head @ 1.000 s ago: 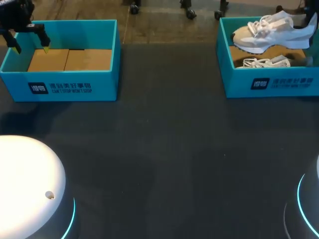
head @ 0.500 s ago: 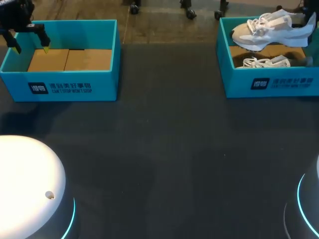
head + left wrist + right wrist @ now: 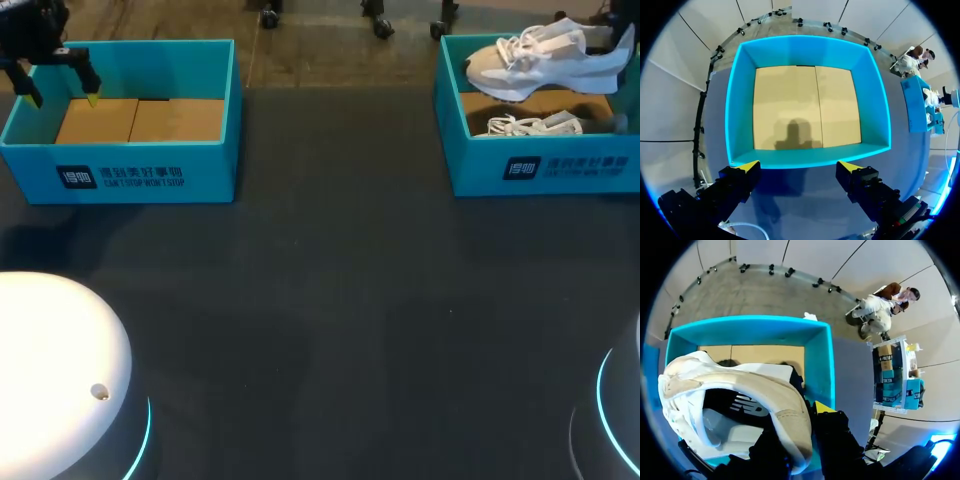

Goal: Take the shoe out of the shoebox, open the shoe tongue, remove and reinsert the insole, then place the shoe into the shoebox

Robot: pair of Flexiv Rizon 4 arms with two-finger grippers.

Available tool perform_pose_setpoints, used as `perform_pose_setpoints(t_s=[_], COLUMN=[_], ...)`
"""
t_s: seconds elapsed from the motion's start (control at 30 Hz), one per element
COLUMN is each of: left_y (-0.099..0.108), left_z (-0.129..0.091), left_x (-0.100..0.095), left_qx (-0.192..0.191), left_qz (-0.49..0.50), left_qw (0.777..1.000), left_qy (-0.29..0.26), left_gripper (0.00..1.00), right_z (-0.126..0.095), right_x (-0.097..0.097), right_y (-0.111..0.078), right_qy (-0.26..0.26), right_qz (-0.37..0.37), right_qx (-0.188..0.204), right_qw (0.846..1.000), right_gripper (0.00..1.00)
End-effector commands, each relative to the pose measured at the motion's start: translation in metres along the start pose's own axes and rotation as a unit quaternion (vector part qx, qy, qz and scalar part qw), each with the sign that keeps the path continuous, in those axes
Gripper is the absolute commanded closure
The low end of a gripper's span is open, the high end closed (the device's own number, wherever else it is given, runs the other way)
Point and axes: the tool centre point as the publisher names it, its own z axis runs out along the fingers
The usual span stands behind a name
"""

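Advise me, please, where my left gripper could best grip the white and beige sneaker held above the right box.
Probably the beige toe end of the white and beige sneaker, approached from the left across its width: the right gripper clamps the heel collar, so the toe juts free towards the open left gripper.

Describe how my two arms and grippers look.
Left gripper: two black, blocky fingers with bright yellow wedge tips, and a thin white cable beside one. Right gripper: the same black build, with only one yellow tip showing. In the head view, the left arm housing is a white dome edged by a cyan light ring; the right arm housing also has a cyan ring.
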Motion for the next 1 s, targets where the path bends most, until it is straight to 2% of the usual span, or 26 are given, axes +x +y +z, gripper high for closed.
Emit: perform_pose_setpoints(t_s=[0.03,0.3,0.5,0.6,0.83,1.0], left_y=[0.000,0.000,0.000,0.000,0.000,0.000], left_z=[0.000,0.000,0.000,0.000,0.000,0.000], left_x=[0.000,0.000,0.000,0.000,0.000,0.000], left_qx=[0.000,0.000,0.000,0.000,0.000,0.000], left_qz=[0.000,0.000,0.000,0.000,0.000,0.000], left_qw=[1.000,1.000,1.000,1.000,1.000,1.000], left_qy=[-0.001,-0.001,-0.001,-0.001,-0.001,-0.001], left_gripper=[0.00,0.00,0.00,0.00,0.00,0.00], right_z=[0.010,0.027,0.038,0.038,0.045,0.056], right_x=[-0.003,-0.006,0.004,0.004,0.001,0.006], right_y=[0.011,0.019,0.027,0.028,0.028,0.025], right_qy=[0.003,-0.006,-0.007,-0.017,-0.006,-0.005], right_qz=[0.002,0.008,-0.001,0.005,0.021,0.023], right_qx=[0.008,0.018,0.014,0.015,0.014,0.015], right_qw=[1.000,1.000,1.000,1.000,1.000,1.000], right_gripper=[1.00,1.00,1.00,1.00,1.00,1.00])
